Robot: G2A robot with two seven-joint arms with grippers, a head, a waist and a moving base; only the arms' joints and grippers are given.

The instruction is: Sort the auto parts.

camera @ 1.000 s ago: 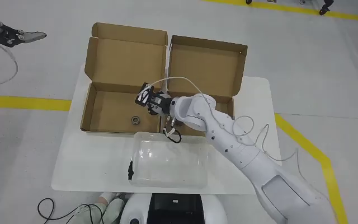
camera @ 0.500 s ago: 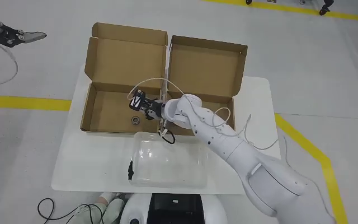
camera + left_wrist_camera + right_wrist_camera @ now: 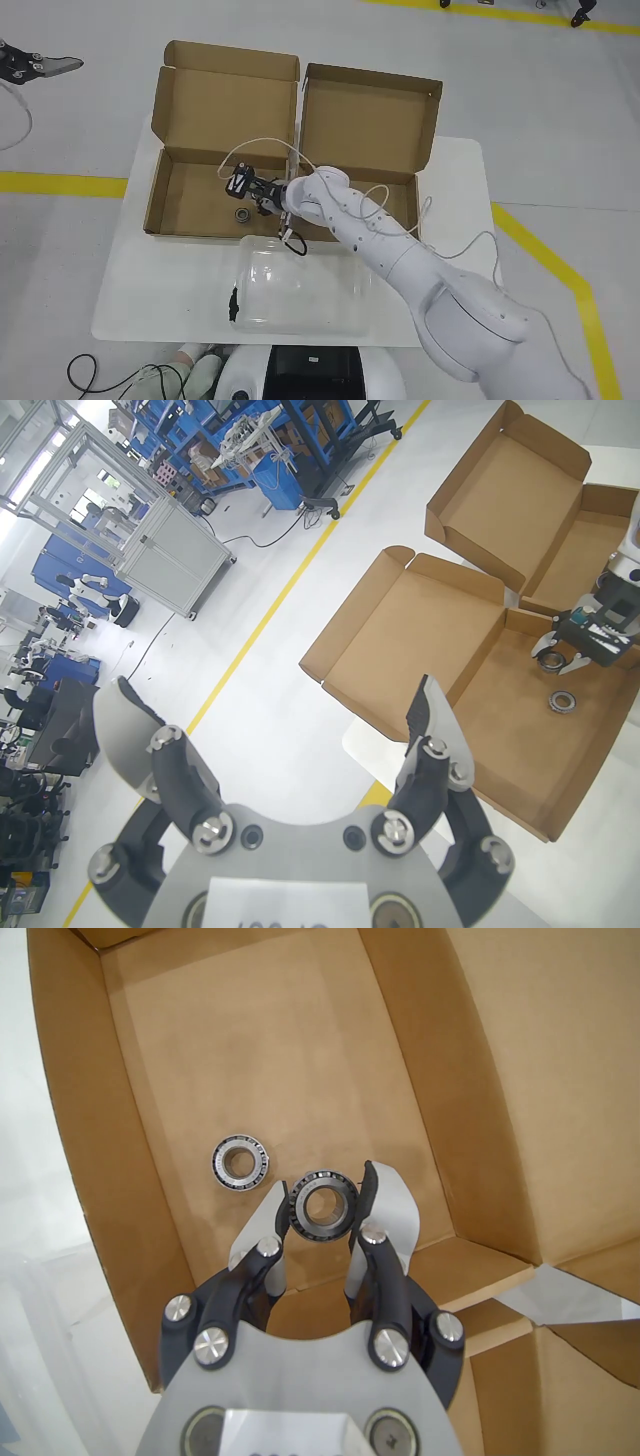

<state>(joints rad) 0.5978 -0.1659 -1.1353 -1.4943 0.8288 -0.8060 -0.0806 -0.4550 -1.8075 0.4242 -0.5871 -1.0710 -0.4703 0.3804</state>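
My right gripper (image 3: 322, 1198) hangs inside the left cardboard box (image 3: 185, 200), shut on a steel roller bearing (image 3: 322, 1208) held just above the box floor. A second, matching bearing (image 3: 240, 1163) lies loose on the floor beside it, close to the box's near wall; from above this loose bearing (image 3: 241, 213) sits just below the right gripper (image 3: 240, 187). My left gripper (image 3: 272, 710) is open and holds nothing, high up and off the table's left side, over the bare floor (image 3: 280, 565). From there the held bearing (image 3: 552, 660) and the loose one (image 3: 562, 701) are both visible.
The right cardboard box (image 3: 370, 120) stands open beside the left one, both with lids folded back. A clear plastic container (image 3: 305, 285) sits at the table's front edge, close to the boxes' near walls. White table (image 3: 130, 290) lies bare at the front left.
My right arm has lowered the bearing and carried it slightly leftward, still over the right part of the left box. The loose bearing has stayed put.
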